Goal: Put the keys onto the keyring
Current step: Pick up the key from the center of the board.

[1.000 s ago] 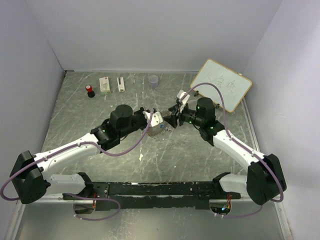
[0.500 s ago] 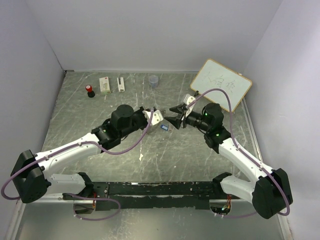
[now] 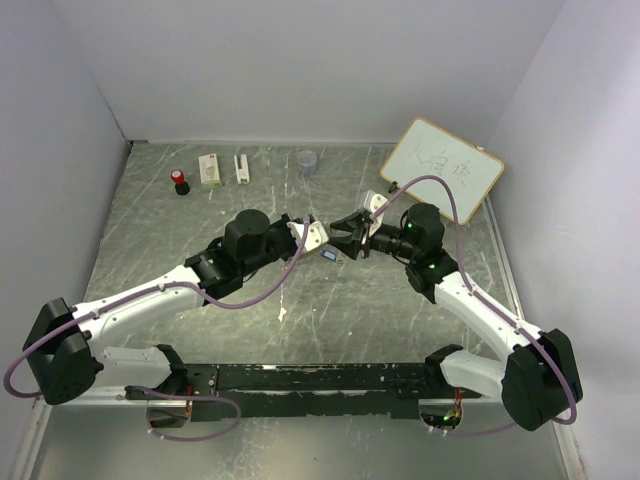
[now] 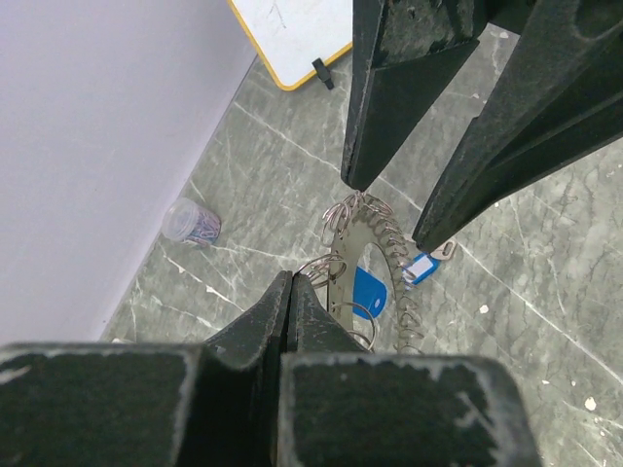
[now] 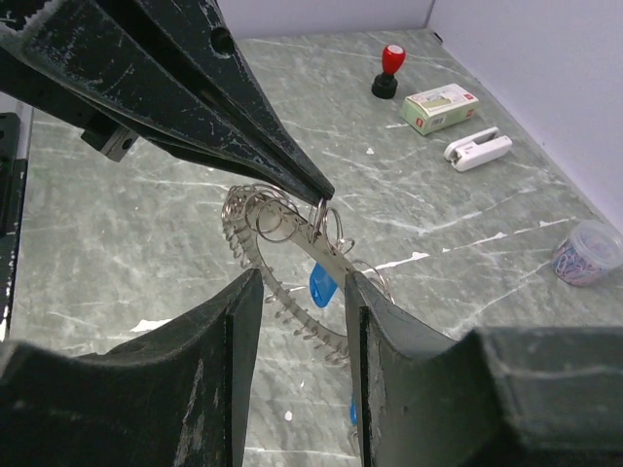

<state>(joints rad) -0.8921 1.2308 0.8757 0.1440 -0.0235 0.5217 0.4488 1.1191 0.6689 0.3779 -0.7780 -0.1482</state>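
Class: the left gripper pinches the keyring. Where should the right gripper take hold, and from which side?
Probably the keyring at its toothed arc opposite the left gripper, approached from the side of the right gripper: that arc is free, thin, and lies between its open fingers.

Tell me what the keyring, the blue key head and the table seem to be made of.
The keyring: bare silvery metal, going by the bright glints on its thin loops. The blue key head: probably plastic, flat saturated colour without metallic shine. The table: grey-green with pale veins, stone-like; marble or a printed laminate, I cannot tell.
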